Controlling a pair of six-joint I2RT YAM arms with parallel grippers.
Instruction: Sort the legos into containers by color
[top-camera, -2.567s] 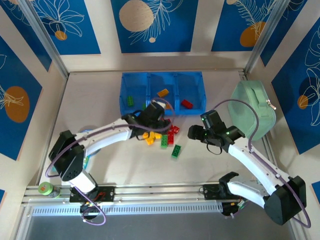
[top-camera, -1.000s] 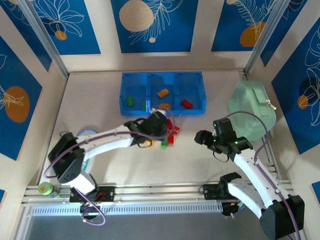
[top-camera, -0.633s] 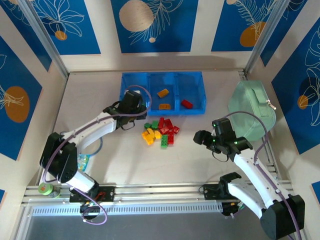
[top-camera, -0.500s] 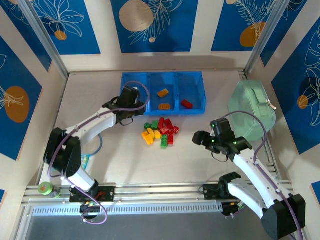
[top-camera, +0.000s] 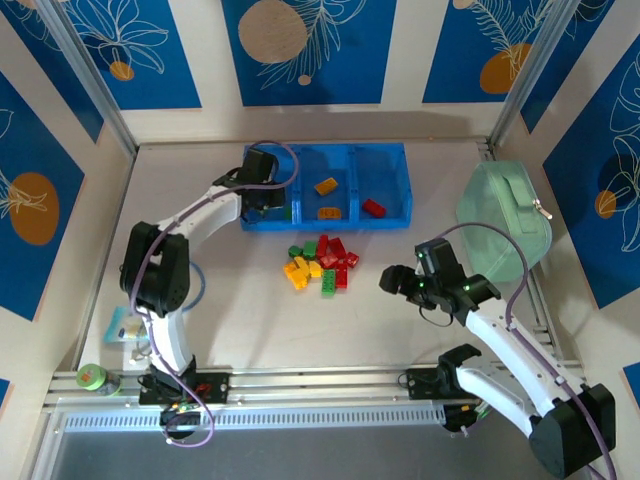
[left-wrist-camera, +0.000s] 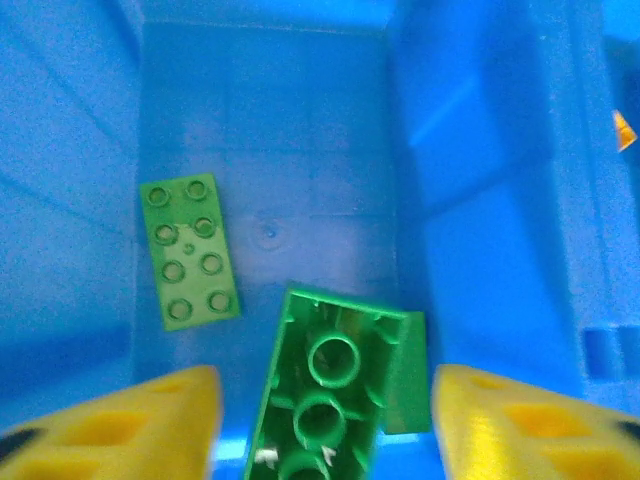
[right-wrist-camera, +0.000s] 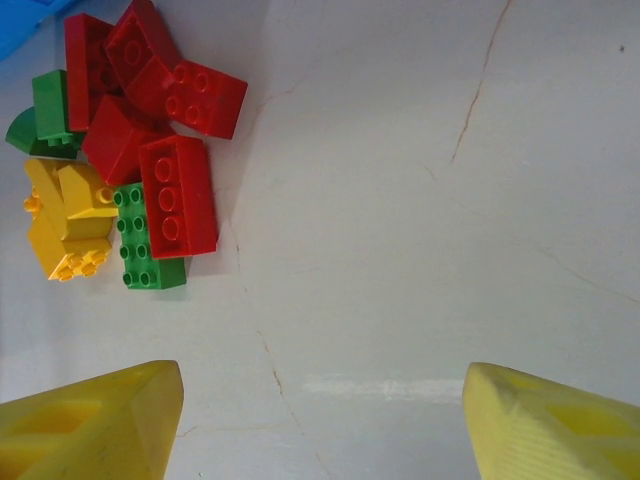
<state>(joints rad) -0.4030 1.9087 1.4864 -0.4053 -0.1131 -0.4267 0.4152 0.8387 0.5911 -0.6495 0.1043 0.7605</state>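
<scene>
We find the left fingers (left-wrist-camera: 130, 420) spread wide over the left compartment (left-wrist-camera: 290, 130) of the blue tray (top-camera: 365, 224), at upper centre of the overhead view. A green brick (left-wrist-camera: 330, 390) sits underside up between them, touching neither, near a flat green brick (left-wrist-camera: 188, 250). We judge the step in hand to be the deposit of a green piece, all but complete. The right fingers (right-wrist-camera: 90, 425) are likewise wide and empty, over bare bench (right-wrist-camera: 420, 200) to the right of the loose pile (top-camera: 322, 262) at frame centre. The next move calls for an arm to reach that pile and single out one brick from its close-packed neighbours.
</scene>
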